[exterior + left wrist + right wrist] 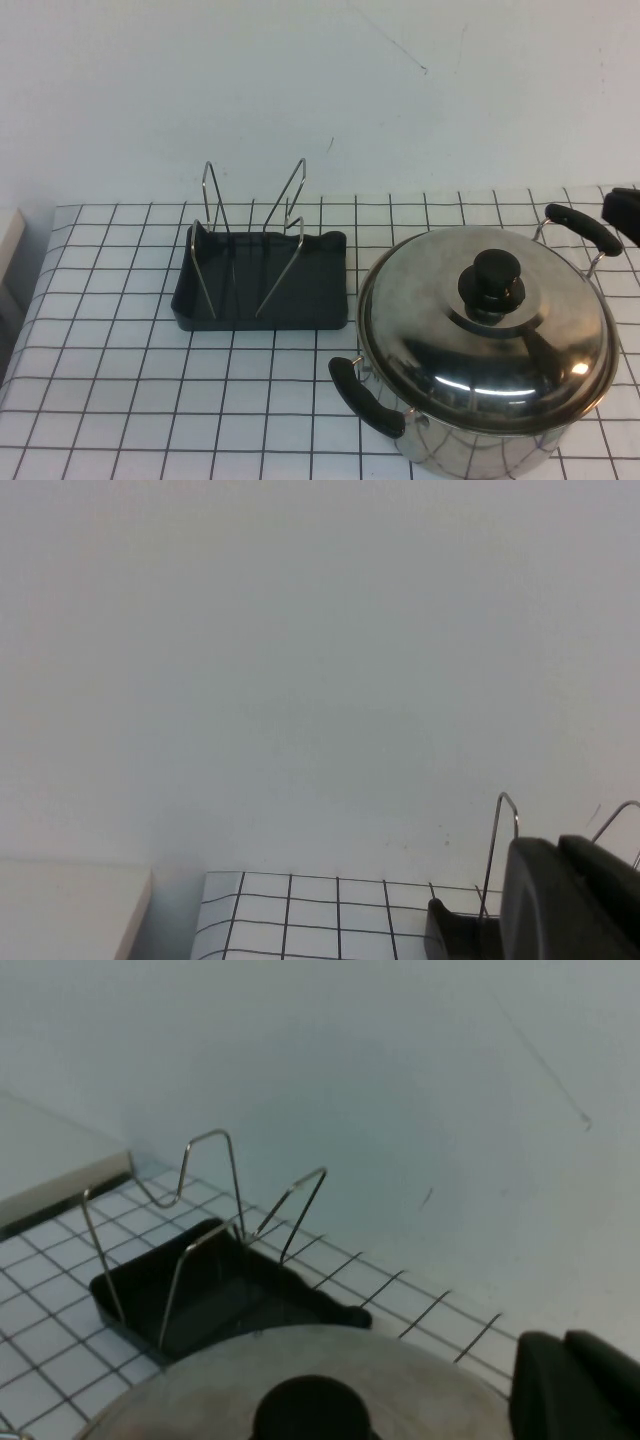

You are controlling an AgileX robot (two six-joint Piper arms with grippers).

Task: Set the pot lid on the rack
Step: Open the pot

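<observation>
The pot lid (pixel 487 335) sat squarely on the steel pot (pixel 500 440) in the lower right of the high view, its black knob (pixel 491 284) upright at the centre and its dome catching bright reflections; in the right wrist view the lid (pixel 300 1380) filled the bottom edge with the knob low in the frame, midway across. To its left in the high view, near but not touching, stood the rack (pixel 262 290), a dark tray with two wire loops rising into a V, all slots free. The work looked not yet begun: the lid was still on the pot, and nothing held it. The right gripper (pixel 622 212) showed only as a dark tip at the right edge of the high view, just beyond the pot's far handle (pixel 583 228); its jaws were closed and had hold of nothing. The left gripper (pixel 570 900) appeared only in its own wrist view, a dark block in the lower right corner with the rack's wires behind it, likewise closed and empty. My reading is that the next move calls for the right gripper to part its jaws, come over the knob and pinch it before lifting. The pot's lower wall was cut off by the bottom of the frame, and all but the right gripper's tip of both arms lay outside the high view
</observation>
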